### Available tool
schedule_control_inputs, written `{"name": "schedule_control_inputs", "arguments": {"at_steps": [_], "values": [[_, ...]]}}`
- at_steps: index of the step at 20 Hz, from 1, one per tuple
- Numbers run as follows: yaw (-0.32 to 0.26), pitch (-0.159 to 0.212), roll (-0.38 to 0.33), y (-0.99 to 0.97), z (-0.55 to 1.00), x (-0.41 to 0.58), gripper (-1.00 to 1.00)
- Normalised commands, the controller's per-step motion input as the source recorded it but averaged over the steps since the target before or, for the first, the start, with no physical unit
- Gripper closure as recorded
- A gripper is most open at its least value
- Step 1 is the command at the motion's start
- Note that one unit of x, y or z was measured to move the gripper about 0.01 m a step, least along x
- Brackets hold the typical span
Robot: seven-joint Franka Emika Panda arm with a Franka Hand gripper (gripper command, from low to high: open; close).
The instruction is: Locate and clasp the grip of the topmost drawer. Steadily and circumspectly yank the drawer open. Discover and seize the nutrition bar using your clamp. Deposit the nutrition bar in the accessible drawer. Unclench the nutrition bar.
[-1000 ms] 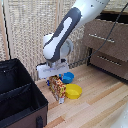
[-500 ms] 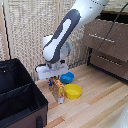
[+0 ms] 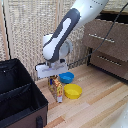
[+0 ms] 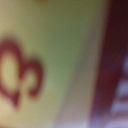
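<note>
The floor [image 3: 100, 107] is light wooden planking; it carries every loose item. Behind the gripper stands a wall [image 3: 25, 30] of pale woven panels split by vertical wooden battens.

The dresser [image 3: 107, 45] is dark brown wood-grain and stands well apart from the gripper, toward the exterior view's right. Its top drawer [image 3: 115, 20] is pulled out, its front projecting past the drawer fronts below. Each lower front carries a slim silver bar handle.

A black open case [image 3: 20, 97] sits on the floor just beside the gripper, toward the exterior view's left.

The arm [image 3: 65, 35] is white and grey and descends from the upper right of the exterior view to a white block.

The gripper [image 3: 54, 78] hangs under that block, directly over the bar [image 3: 56, 89]. Its fingers are pinching the packet.

The yellow bowl [image 3: 73, 91] rests on the floor just beside the bar, on the dresser side. The blue bowl [image 3: 66, 77] lies near the gripper, beyond the yellow one.

The bar stands upright on the floor directly below the gripper, near the case. In the wrist view, blurred yellow-green print with red marks [image 4: 45, 55] fills the picture.
</note>
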Motion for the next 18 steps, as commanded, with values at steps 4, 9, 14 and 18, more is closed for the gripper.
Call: {"name": "schedule_control_inputs", "arguments": {"at_steps": [4, 9, 14, 18], "values": [[-0.088, 0.0, 0.0, 0.15, 0.95, 0.571, 1.0], [-0.069, 0.028, 0.0, 0.12, 1.0, 0.61, 1.0], [-0.073, 0.07, 0.0, 0.09, 1.0, 0.556, 1.0], [-0.081, 0.082, 0.0, 0.07, 1.0, 0.476, 1.0]]}}
